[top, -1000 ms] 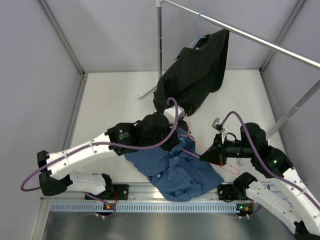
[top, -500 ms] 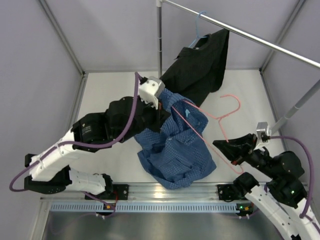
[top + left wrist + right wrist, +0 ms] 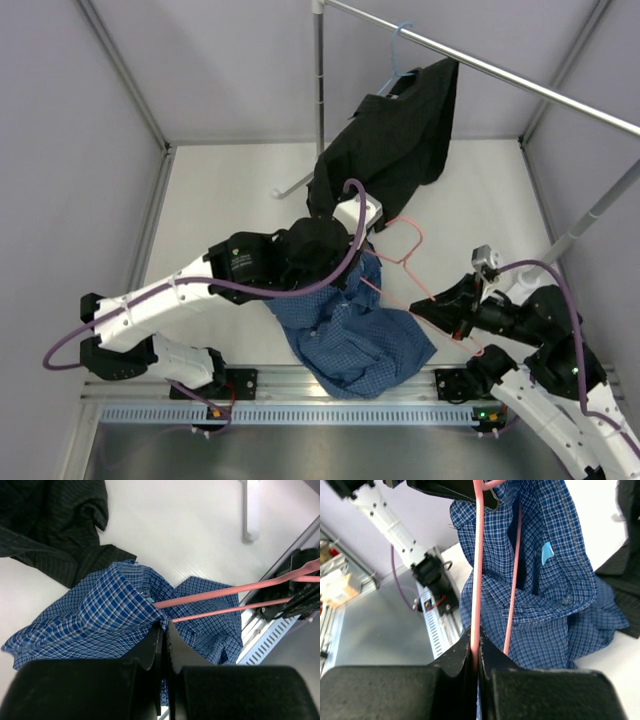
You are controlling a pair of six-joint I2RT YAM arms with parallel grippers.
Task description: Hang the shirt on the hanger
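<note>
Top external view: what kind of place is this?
Probably a robot lab cell for clothes handling: bare grey partition walls, a metal garment rail carrying a black shirt, a white table.

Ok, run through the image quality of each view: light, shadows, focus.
Top external: soft, even light, only faint shadows on the table, no glare, shirt sharp. Left wrist: the left claw is a dark, featureless mass up close, while the shirt's checks and the hanger are crisp. Right wrist: the right claw is equally dark; hanger wire and fabric are in focus.
</note>
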